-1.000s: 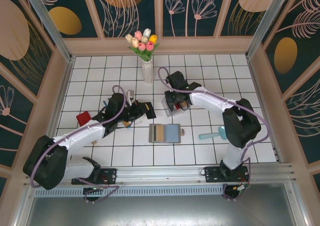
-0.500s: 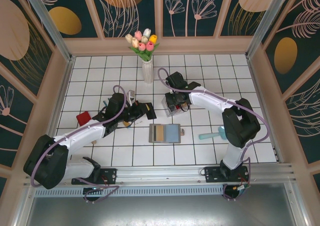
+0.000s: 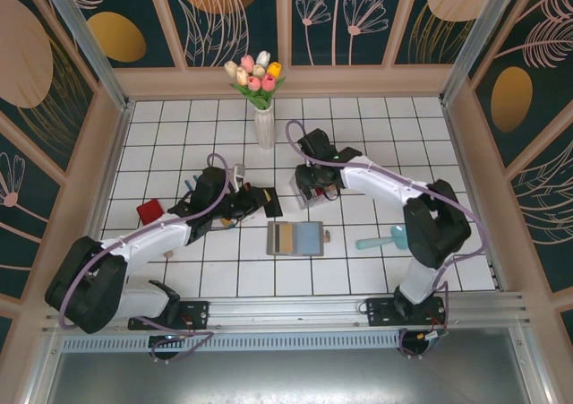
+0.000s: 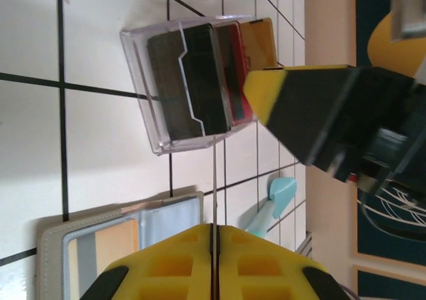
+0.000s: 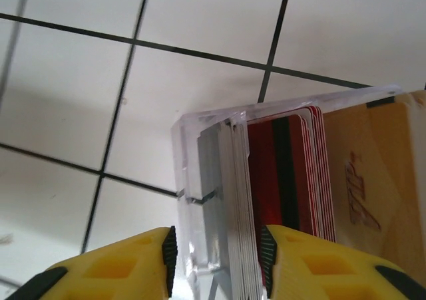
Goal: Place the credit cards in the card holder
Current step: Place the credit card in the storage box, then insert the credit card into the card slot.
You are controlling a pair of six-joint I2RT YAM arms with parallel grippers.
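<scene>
1. Top external view, far left: a small flat red object (image 3: 148, 211) lies on the white tiled table (image 3: 179, 270), close beside the left arm. We cannot tell whether it is one of the cards.
2. Next comes the left gripper (image 3: 258, 200), with its yellow fingers pressed together on what we take to be a thin black plastic card (image 3: 271, 204). In the left wrist view this card is a fine edge-on line running out from between the fingers. We judge it to be in transit, held just up and left of the holder and not yet in a slot.
3. In the centre, the flat grey folding wallet (image 3: 309, 239) lies open on the tiles with its tan and blue slotted inside facing up. Striped edges show in the tan part, but we cannot tell whether cards are already seated there.
4. Just behind the wallet stands a clear plastic upright rack (image 3: 309, 200), packed with red, black and tan credit cards (image 5: 286, 173). By our reckoning most of the work is left.
5. The right gripper (image 5: 216, 250) sits at the rack with its fingers spread. They straddle the rack's end wall and the first pale cards, and do not look clamped on them.
6. Far right, a teal handled tool (image 3: 380, 239) lies on the tiles, near the right arm.
</scene>
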